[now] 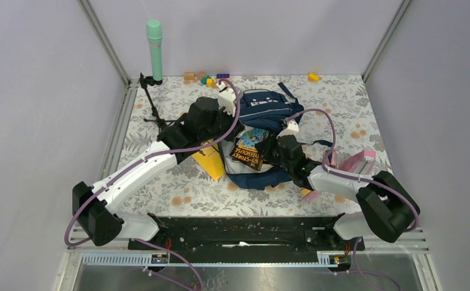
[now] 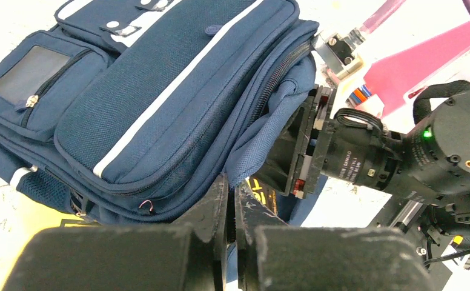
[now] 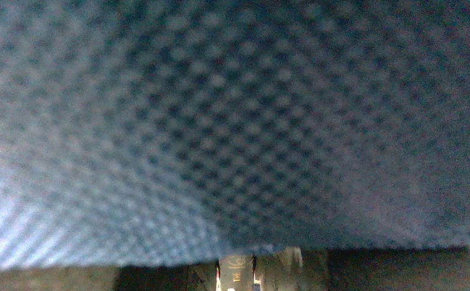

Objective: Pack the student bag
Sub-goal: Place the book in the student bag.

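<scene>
Student bag lies at centre-rear of the floral surface, front pocket up, mouth toward the arms. Left claw is pressed together, pinching the bag's opening edge, fabric lifted. Right claw is pushed under that flap; its fingers are covered, so cannot tell the grip. Blue mesh fills the right wrist view. A dark book lies at the mouth. A yellow folder is under the left arm. A pink case sits to the right. A green cylinder and small blocks stand along the rear.
</scene>
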Controlling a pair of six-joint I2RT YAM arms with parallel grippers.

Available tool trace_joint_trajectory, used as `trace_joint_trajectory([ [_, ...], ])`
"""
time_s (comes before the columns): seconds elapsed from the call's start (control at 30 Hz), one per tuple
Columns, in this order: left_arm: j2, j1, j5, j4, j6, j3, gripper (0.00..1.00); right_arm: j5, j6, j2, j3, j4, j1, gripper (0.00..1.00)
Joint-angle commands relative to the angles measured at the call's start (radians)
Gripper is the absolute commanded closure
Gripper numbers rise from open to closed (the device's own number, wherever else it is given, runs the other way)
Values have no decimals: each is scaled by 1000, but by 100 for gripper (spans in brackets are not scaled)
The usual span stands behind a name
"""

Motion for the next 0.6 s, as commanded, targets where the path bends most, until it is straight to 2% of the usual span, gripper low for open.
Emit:
trace_joint_trajectory([
  [0.0, -60, 1, 57, 127, -35, 37, 100, 160, -63, 37, 46, 205, -24, 97],
  [0.07, -59, 0, 58, 128, -35, 37, 100, 175, -88, 54, 52, 218, -23, 87],
  [0.23, -59, 0, 53, 124, -29, 37, 100, 222, -142, 50, 38, 204, -23, 44],
  [0.33, -57, 1, 43, 120, -23, 39, 100, 219, -167, 23, -10, 231, -23, 26],
  [0.43, -55, 0, 45, 118, -23, 40, 100, 199, -198, -3, -68, 287, -20, 20],
  [0.57, -51, 1, 43, 114, -21, 43, 100, 186, -235, -54, -119, 273, -14, 18],
])
